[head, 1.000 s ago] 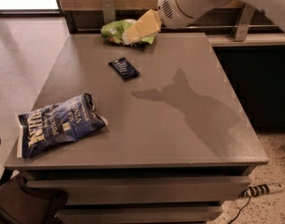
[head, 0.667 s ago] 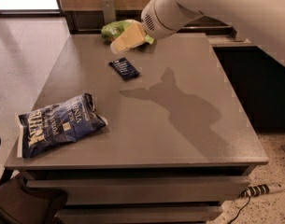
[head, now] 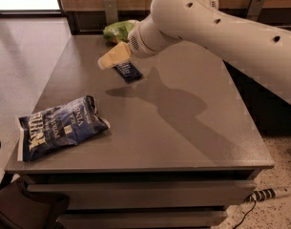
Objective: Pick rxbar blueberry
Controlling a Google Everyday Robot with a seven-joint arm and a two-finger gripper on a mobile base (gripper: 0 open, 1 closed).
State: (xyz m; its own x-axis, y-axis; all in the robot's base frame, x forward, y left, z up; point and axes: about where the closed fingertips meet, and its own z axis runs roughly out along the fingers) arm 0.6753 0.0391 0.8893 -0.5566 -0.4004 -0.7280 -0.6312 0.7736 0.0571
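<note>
The rxbar blueberry is a small flat dark navy bar lying on the grey table toward the back, partly covered at its upper left by my gripper. My gripper, with cream-coloured fingers on the white arm, hangs just above and to the left of the bar, pointing down-left. It holds nothing that I can see.
A large blue chip bag with white lettering lies at the table's front left. A green chip bag sits at the back edge behind the gripper. The white arm crosses over the table's right back part. A power strip lies on the floor at the right.
The arm has swung left and forward from the green bag toward the bar. The gripper now hangs right over the bar's upper left end. The bags and bar have not moved.
</note>
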